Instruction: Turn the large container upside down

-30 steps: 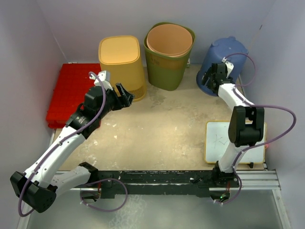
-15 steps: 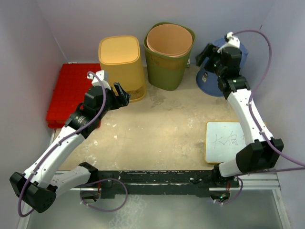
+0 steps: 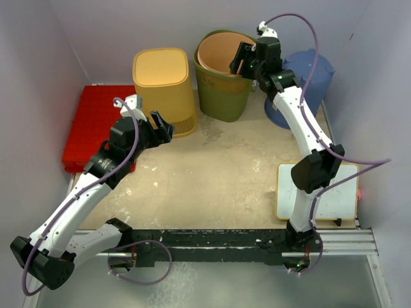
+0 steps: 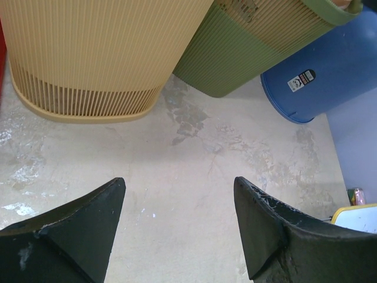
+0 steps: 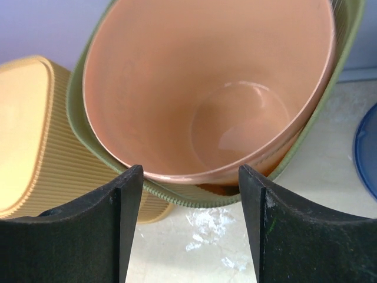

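**A:** Where's the large container sitting?

**B:** The olive-green ribbed plastic bin (image 3: 223,96) is standing mouth-up at the back centre of the worn beige table (image 3: 212,179). A smooth peach plastic tub (image 3: 226,54) is nesting inside it, with its rim poking out above the green rim.

**A:** Right side?

**B:** The right gripper (image 3: 243,61) is hanging over the right part of the tub's mouth. In the wrist view the right gripper (image 5: 189,171) is looking down into the tub with its jaws standing apart. The near edges of both rims are showing in the gap. It isn't clamping anything, and I can't tell whether a finger is touching the rim.

**A:** Left?

**B:** The left gripper (image 3: 162,123) is hovering high over bare table, just in front of the yellow ribbed plastic bin (image 3: 164,83). Its jaws are apart too, and only the tabletop is showing between them in its wrist view.

**A:** What's around the green bin?

**B:** The yellow bin is sitting upside down just to its left. A blue plastic bin (image 3: 314,70) is sitting upside down just to its right, partly behind the right arm, with a small white label showing near its base. A red plastic crate (image 3: 90,122) is lying flat at the left edge, beside the yellow bin. A yellow-framed whiteboard (image 3: 340,192) is lying at the near right, well apart from the bins, with the right arm crossing over it.
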Tool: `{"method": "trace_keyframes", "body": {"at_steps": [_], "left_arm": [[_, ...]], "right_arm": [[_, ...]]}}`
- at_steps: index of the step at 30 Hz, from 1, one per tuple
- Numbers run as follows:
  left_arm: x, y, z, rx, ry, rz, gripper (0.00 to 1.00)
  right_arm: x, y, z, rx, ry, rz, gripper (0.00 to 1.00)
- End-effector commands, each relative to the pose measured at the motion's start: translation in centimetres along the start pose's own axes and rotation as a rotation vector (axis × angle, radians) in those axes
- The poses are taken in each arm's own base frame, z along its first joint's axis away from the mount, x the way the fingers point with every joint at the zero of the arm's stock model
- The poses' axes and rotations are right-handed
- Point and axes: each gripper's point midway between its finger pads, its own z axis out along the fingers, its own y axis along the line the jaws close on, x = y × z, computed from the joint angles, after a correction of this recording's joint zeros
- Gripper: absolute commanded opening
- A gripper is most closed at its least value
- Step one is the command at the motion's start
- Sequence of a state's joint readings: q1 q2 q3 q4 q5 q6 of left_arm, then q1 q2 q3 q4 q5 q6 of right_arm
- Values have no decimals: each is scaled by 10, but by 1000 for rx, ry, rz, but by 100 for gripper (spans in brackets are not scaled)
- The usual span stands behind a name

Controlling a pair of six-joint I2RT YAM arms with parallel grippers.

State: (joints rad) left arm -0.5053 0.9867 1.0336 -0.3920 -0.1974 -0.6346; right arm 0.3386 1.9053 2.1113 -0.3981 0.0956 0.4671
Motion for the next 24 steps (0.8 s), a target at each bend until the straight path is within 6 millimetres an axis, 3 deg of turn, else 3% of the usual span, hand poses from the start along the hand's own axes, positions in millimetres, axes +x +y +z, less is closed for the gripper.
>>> {"method": "trace_keyframes", "body": {"at_steps": [1,17,24], "left_arm": [[-6,-2,-4,5,-25,-7,72],[-3,-4,3,15,-5,8,72],[-1,-4,3,14,-3,9,72]], "right_arm": [[-12,6,-18,61,-32,2,67],[10,-15,0,184,10,44,65],[28,-20,25,228,80,50,64]]}}
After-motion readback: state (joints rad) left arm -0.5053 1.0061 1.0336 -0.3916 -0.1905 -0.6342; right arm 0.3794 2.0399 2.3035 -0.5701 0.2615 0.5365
